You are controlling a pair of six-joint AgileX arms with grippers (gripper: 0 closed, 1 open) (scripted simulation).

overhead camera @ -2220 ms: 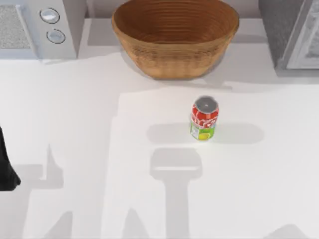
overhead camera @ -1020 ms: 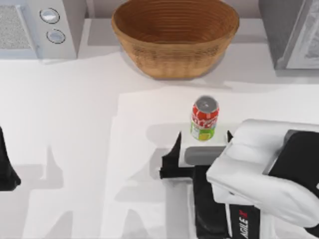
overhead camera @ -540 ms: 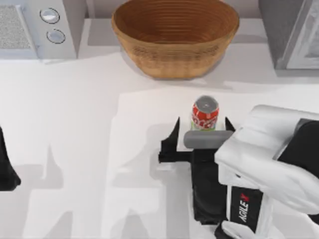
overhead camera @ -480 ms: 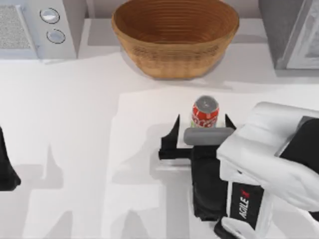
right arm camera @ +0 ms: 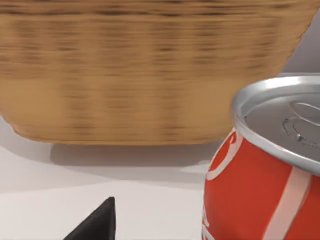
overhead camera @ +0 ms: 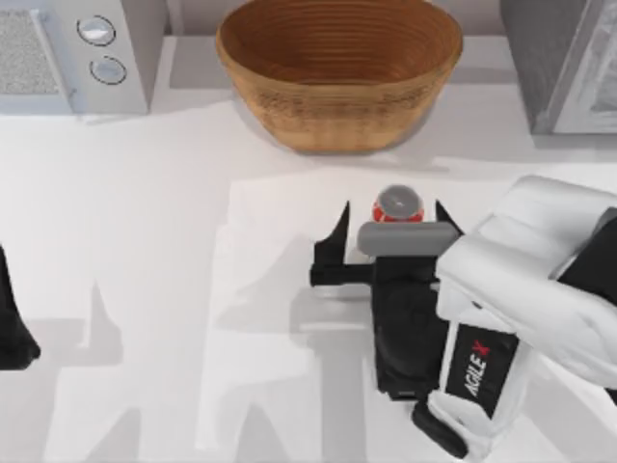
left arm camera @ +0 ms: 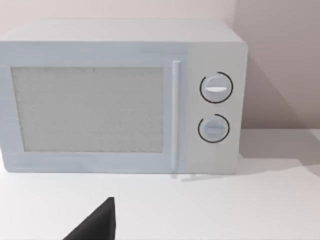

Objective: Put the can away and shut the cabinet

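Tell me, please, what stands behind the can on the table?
Behind the can stands the wicker basket, apart from it across bare table. The right hand, fingers spread, straddles the can and covers its lower part.

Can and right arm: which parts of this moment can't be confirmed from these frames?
- Can: in the top view the right gripper covers its lower part; the right wrist view's edge cuts off its side.
- Contact between fingers and can: not visible.
- Cabinet: cropped by the top view's right edge, so its door state is unclear.
- Left arm: parked at the left edge, mostly out of frame.
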